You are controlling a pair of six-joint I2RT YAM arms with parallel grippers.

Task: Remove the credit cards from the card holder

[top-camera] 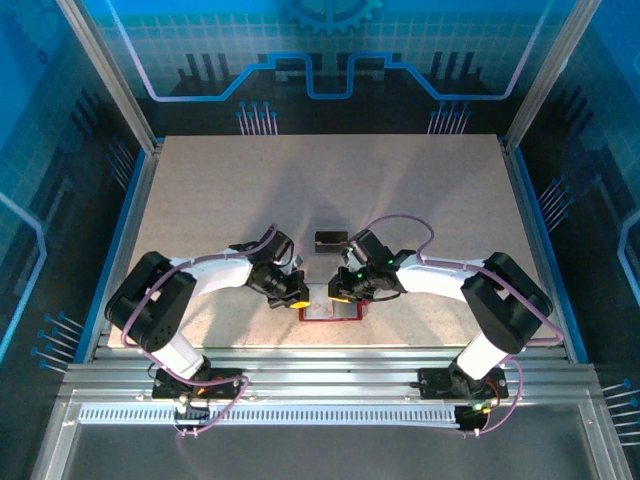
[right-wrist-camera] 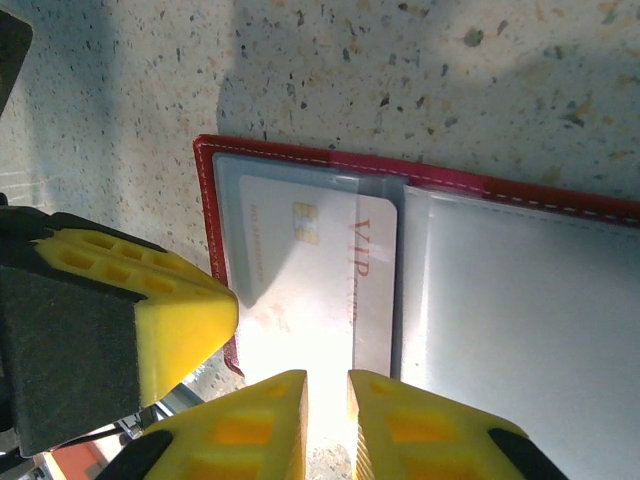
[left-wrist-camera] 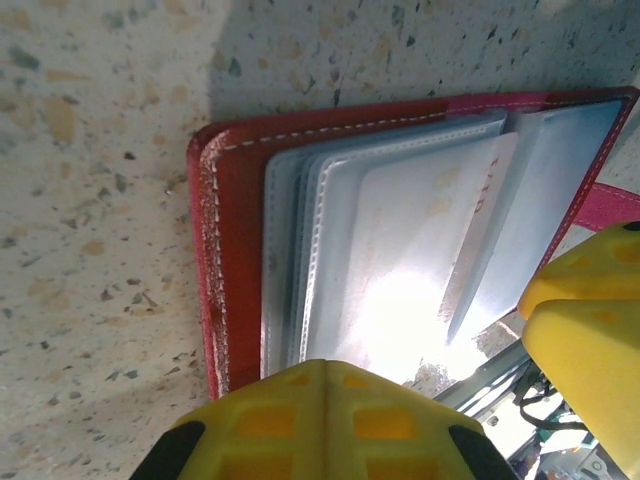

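Observation:
The card holder, a red folding wallet, lies open on the table between my two grippers. Its clear pockets face up. A pale credit card with a gold chip and red "VIP" lettering sits in one pocket. My left gripper is shut, its yellow fingers meeting over the pockets' near edge, and nothing shows between them. My right gripper hovers over the near edge of the VIP card with a narrow gap between its fingers. In the top view the left gripper and right gripper flank the holder.
A small dark rectangular object lies on the table just beyond the grippers. The card holder sits close to the table's near edge, by the metal rails. The speckled tabletop stretches away behind.

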